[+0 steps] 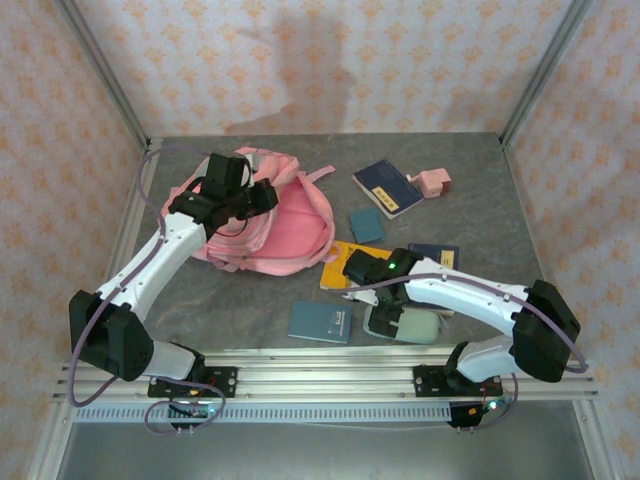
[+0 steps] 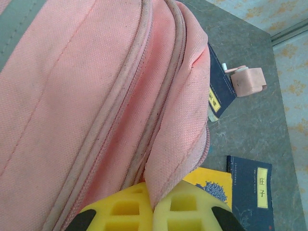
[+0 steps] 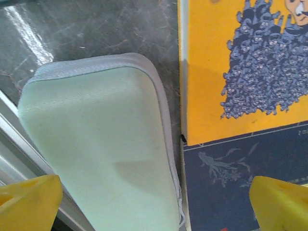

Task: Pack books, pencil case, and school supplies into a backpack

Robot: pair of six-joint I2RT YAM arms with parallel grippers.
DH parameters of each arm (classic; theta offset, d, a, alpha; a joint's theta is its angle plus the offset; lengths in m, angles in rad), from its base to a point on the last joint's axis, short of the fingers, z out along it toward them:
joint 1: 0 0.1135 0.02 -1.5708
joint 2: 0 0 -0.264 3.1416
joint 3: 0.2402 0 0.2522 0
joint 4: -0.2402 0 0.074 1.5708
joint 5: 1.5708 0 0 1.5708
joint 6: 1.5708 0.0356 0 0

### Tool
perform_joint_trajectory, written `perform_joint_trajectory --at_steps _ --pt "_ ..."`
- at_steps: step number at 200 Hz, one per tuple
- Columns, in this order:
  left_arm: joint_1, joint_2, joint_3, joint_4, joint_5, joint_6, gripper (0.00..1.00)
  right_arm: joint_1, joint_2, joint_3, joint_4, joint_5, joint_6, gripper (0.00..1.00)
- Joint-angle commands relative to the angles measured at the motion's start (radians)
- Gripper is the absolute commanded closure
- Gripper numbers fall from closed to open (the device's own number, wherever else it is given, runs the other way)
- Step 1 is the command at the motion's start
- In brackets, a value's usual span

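Now the left gripper (image 2: 153,208) pinches the backpack (image 1: 285,225), while the right gripper (image 3: 154,207) hangs spread wide over the pencil case (image 3: 101,139).
The left yellow pads (image 2: 120,211) are pressed together on a fold of pink fabric at the backpack's zip edge. To the backpack's right and nearer the arm bases, the mint pencil case lies flat just beside a yellow book (image 3: 231,62) and a navy book (image 3: 226,168). The pink sharpener (image 1: 434,182) sits farther right of the backpack.

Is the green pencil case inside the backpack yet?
Not yet, it is out. The pencil case lies on the table beside the yellow book, apart from the backpack.
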Motion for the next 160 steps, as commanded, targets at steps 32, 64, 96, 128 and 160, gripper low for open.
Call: perform_joint_trajectory --at_steps 32,64,96,128,160 --pt "0.023 -0.038 0.009 0.006 -0.046 0.009 1.00 0.008 -0.009 -0.043 0.022 -0.074 -0.023 0.01" --pt "0.023 -0.040 0.010 0.008 -0.045 0.009 1.00 0.007 0.018 -0.046 0.051 -0.072 -0.009 0.01" --pt "0.024 -0.037 0.012 0.007 -0.042 0.009 1.00 0.007 0.064 -0.031 0.065 -0.066 0.000 0.01" --pt "0.023 -0.043 0.015 -0.001 -0.047 0.033 1.00 0.007 0.127 -0.013 0.083 -0.078 0.014 0.01" --pt "0.024 -0.047 0.016 -0.002 -0.051 0.039 1.00 0.008 0.183 -0.008 0.104 -0.077 0.020 0.01"
